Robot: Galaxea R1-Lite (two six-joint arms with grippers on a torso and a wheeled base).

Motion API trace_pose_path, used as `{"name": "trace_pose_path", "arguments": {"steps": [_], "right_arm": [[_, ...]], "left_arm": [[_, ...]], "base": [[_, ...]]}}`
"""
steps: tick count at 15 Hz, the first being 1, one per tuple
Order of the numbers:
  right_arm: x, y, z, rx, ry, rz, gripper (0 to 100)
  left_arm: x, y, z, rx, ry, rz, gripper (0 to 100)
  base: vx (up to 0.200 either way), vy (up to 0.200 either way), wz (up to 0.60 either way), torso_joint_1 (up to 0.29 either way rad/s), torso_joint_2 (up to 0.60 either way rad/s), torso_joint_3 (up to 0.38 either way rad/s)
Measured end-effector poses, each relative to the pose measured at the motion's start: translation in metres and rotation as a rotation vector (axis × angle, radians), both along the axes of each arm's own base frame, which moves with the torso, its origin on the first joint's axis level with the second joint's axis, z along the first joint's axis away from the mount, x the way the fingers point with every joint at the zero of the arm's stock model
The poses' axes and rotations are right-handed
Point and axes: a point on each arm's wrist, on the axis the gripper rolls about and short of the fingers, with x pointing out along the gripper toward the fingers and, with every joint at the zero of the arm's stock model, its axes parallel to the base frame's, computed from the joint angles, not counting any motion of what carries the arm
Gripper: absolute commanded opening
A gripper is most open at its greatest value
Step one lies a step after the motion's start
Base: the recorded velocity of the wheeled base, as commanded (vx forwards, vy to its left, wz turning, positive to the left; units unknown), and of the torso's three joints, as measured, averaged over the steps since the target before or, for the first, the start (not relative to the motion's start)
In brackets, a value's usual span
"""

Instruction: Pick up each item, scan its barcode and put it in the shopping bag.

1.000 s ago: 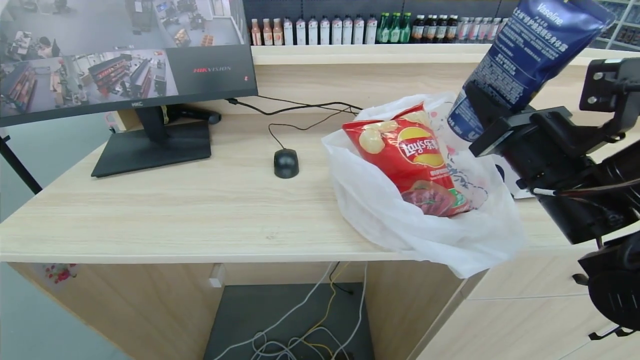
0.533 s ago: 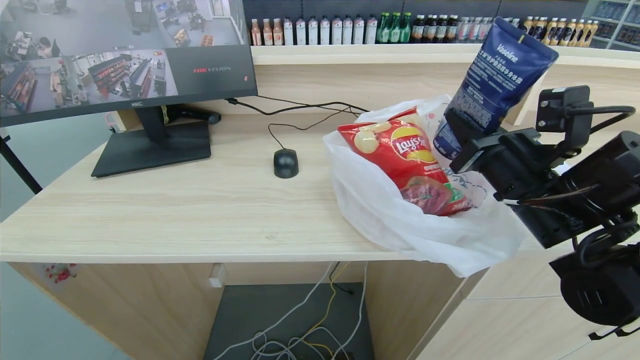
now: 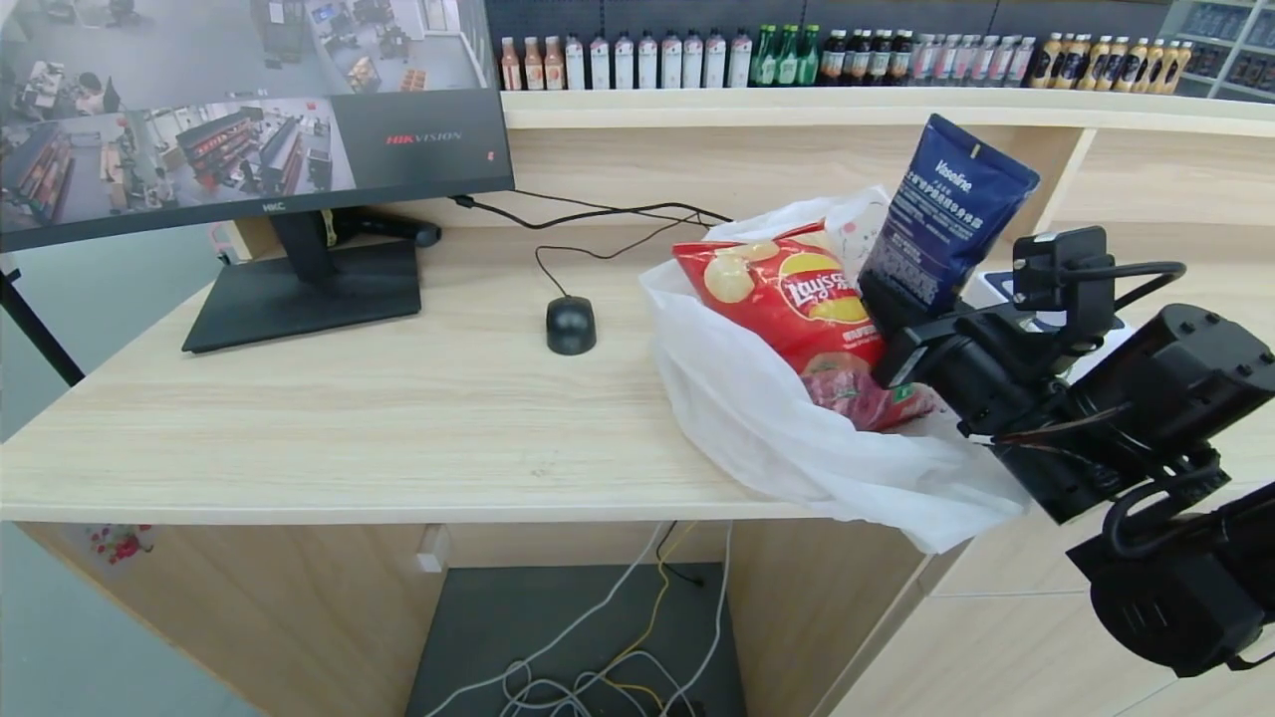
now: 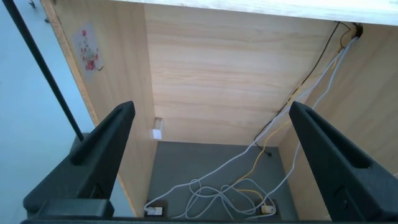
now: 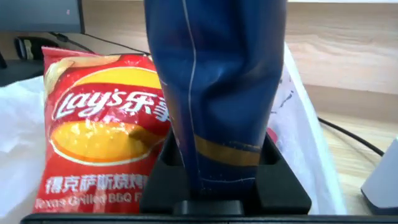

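1. Locate the blue pouch [image 3: 944, 229] over the open mouth of the shopping bag [image 3: 797, 453], on the robot's right side of the surface [image 3: 398, 418]. Its long axis stands close to upright. The sealed top edge points up and leans a little to the robot's right. The lower end points down into the bag opening. You see its printed panel facing the head camera.

2. Check the right hand [image 3: 899, 341]. It is clamped on the lower end of the blue pouch, one finger on each flat face. In the right wrist view the pouch [image 5: 217, 93] rises straight out of the hand [image 5: 217, 183], and the film is creased where it is pinched.

3. Note the red chip bag [image 3: 797, 304] lying inside the shopping bag, tilted, its top toward the far edge of the surface. The pouch stands just beside it on the robot's right. You cannot tell from the views whether the two touch. The right wrist view shows the chip bag [image 5: 99, 137] next to the pouch, with white bag film [image 5: 15, 168] around it.

4. Check the left hand [image 4: 211, 112]. Its fingers are spread wide and hold nothing. It hangs below the level of the surface, facing the loose cables [image 4: 217, 193] on the floor beneath.

5. Other items on the surface: a monitor [image 3: 249, 110] and a mouse [image 3: 570, 325], well apart from the bag.
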Motion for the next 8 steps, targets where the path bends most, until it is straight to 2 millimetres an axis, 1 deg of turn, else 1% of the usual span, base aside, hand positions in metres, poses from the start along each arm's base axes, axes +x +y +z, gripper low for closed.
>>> {"name": "trace_pose_path", "arguments": {"steps": [8], "right_arm": [[-0.003, -0.002, -0.013, -0.017, 0.048, -0.001, 0]], "left_arm": [[0.0, 0.0, 0.0, 0.0, 0.0, 0.0, 100]], "base": [[0.0, 0.0, 0.0, 0.0, 0.0, 0.0]]}}
